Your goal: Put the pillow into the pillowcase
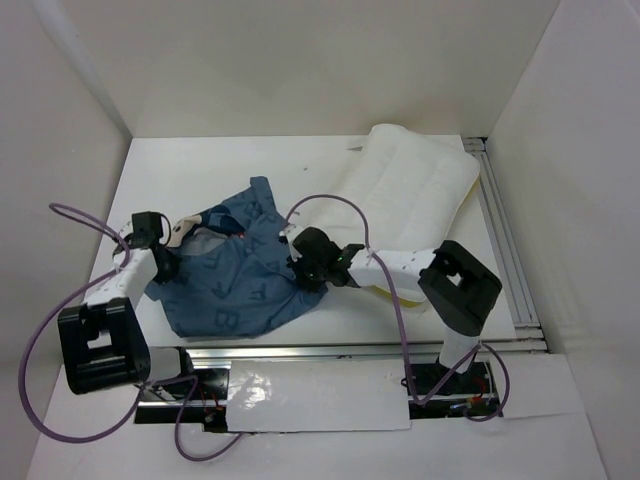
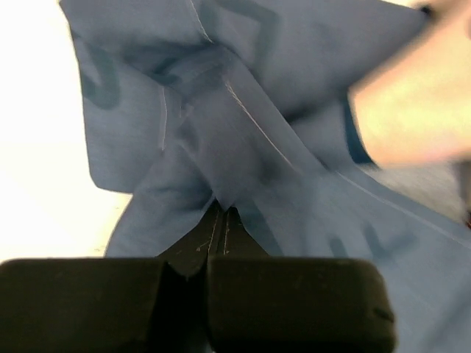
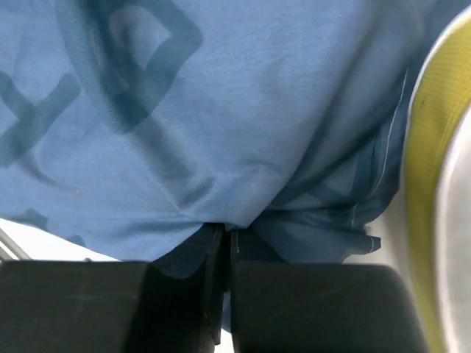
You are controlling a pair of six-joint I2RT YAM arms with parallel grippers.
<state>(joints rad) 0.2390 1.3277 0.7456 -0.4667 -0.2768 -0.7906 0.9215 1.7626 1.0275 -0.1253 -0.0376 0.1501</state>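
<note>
Left grip: my left gripper [image 2: 221, 215] is clamped on a bunched fold of the pillowcase [image 1: 235, 285], at the cloth's 9 o'clock edge in the top view.
Left risk: I judge the pinch shallow, right at the fingertips. A lift could pull the fold free, or take both layers and keep the mouth closed.
Pillowcase: it lies crumpled at about 8 o'clock on the table [image 1: 200, 165], and I cannot tell where its opening is.
Right grip: my right gripper [image 3: 227, 232] is closed on the cloth's 3 o'clock edge, with fabric gathered at the tips.
Right risk: the pillow's yellow band [image 3: 427, 184] sits just beside this grip, so pulling could drag the pillow or snag it. If the two arms draw apart unevenly, the cloth may twist.
Pillow: the pillow [image 1: 410, 195] lies outside the case at 2 o'clock, its near end under the right arm.
Surface: white, smooth and glossy, so I expect the fabric to slide rather than hold.
Room: white walls close in on three sides, and a metal rail [image 1: 505, 240] runs along 3 o'clock, where the pillow's far corner overhangs it.
</note>
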